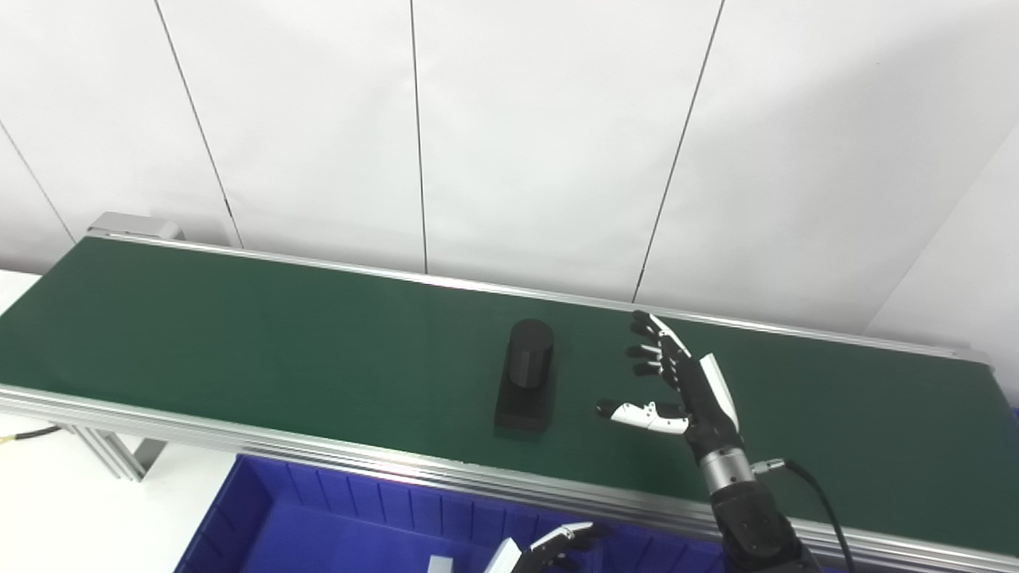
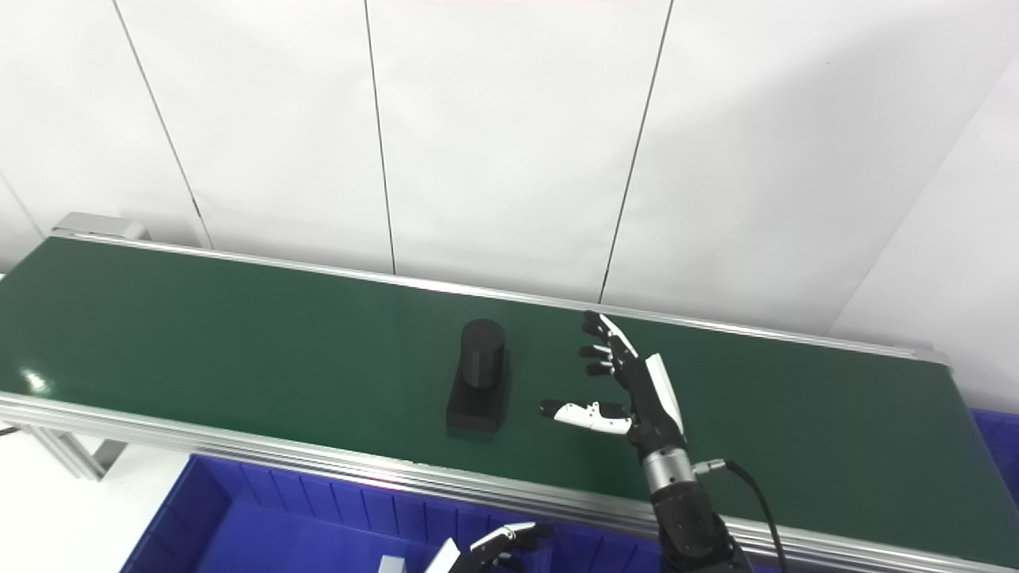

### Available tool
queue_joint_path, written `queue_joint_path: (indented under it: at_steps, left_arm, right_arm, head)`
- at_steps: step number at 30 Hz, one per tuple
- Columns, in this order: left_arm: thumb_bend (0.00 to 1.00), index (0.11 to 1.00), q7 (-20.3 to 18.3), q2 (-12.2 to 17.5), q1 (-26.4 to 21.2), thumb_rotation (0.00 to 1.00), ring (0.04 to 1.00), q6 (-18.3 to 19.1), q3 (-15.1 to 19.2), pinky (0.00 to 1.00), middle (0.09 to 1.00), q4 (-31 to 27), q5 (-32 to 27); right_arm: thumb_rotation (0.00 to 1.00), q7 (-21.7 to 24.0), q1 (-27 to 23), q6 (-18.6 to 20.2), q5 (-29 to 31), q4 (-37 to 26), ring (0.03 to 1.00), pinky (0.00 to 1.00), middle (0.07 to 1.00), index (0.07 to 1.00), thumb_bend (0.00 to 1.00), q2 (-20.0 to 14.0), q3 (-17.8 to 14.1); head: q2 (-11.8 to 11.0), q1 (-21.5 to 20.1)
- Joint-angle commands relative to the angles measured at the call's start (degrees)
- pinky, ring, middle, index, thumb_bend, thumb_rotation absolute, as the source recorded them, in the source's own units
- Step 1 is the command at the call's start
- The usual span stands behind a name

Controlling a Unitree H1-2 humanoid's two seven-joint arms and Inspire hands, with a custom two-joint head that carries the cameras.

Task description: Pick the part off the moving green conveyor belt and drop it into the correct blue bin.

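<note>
Black part sits on the green belt, just left of the right hand, not touching. Fingers spread wide, holding nothing. Part: upright cylinder on a rectangular base. Left hand low over the blue bin, mostly cropped; grip unclear.

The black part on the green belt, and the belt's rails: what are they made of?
The black part looks like matte plastic, possibly 3D-printed: dull, no glints. The belt seems smooth rubbery or PVC sheet with a faint sheen. The rails look like brushed aluminium: silvery and grooved.
</note>
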Motion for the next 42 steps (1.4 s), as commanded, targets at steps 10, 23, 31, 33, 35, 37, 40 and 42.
queue_joint_path:
  at_steps: [10,23,31,33,35,37,40,42]
  left_arm:
    - [0.78,0.787,-0.1,-1.1,-0.1,0.78,0.797,-2.1,0.4,0.69,0.842,-1.6,-0.8]
    - [0.79,0.783,-1.9,-1.0,0.5,0.77,0.797,-2.1,1.0,0.69,0.839,-2.1,-1.8]
    - [0.79,0.785,-2.2,-1.1,0.6,0.78,0.793,-2.1,1.3,0.69,0.835,-2.0,-1.0]
    - [0.79,0.783,-2.2,-1.3,0.4,0.78,0.79,-2.1,1.3,0.69,0.832,-1.8,-0.9]
    - [0.79,0.781,-2.1,-1.5,0.3,0.78,0.787,-2.1,1.3,0.69,0.829,-1.6,-0.9]
    - [0.79,0.78,-2.0,-1.6,0.2,0.78,0.787,-2.1,1.2,0.68,0.828,-1.5,-0.8]
    - [0.78,0.777,-1.8,-1.6,0.1,0.78,0.783,-2.1,1.2,0.68,0.825,-1.5,-0.7]
    - [0.78,0.776,-1.7,-1.6,0.1,0.78,0.78,-2.1,1.2,0.68,0.823,-1.6,-0.6]
  right_arm:
    - [0.4,-3.7,-5.5,-1.9,-0.7,2.6,0.78,0.67,0.888,0.937,0.98,-0.3,0.1]
    - [0.4,-8.4,-8.1,-1.6,-5.0,6.4,0.791,0.67,0.896,0.934,0.94,1.1,-0.9]
    - [0.37,-10.2,-9.5,1.7,-7.4,7.3,0.789,0.66,0.904,0.914,0.93,1.6,-1.6]
    - [0.37,-10.5,-9.7,3.2,-8.3,7.2,0.788,0.65,0.905,0.9,0.94,1.4,-1.5]
    - [0.37,-10.3,-9.8,4.0,-8.6,7.1,0.785,0.64,0.899,0.887,0.94,1.3,-1.4]
    - [0.38,-10.6,-9.7,5.2,-10.0,6.6,0.776,0.62,0.888,0.874,0.95,1.1,-0.9]
    - [0.39,-11.2,-9.7,6.6,-12.2,5.9,0.754,0.6,0.864,0.849,0.96,0.9,-0.1]
    - [0.39,-11.5,-9.7,7.0,-13.3,5.7,0.751,0.6,0.857,0.842,0.96,0.9,0.4]
  head:
    - [-0.2,0.3]
    - [0.0,0.2]
    - [0.0,0.0]
    - [0.0,0.1]
    - [-0.1,0.2]
    - [0.0,0.2]
    - [0.0,0.2]
    - [-0.1,0.3]
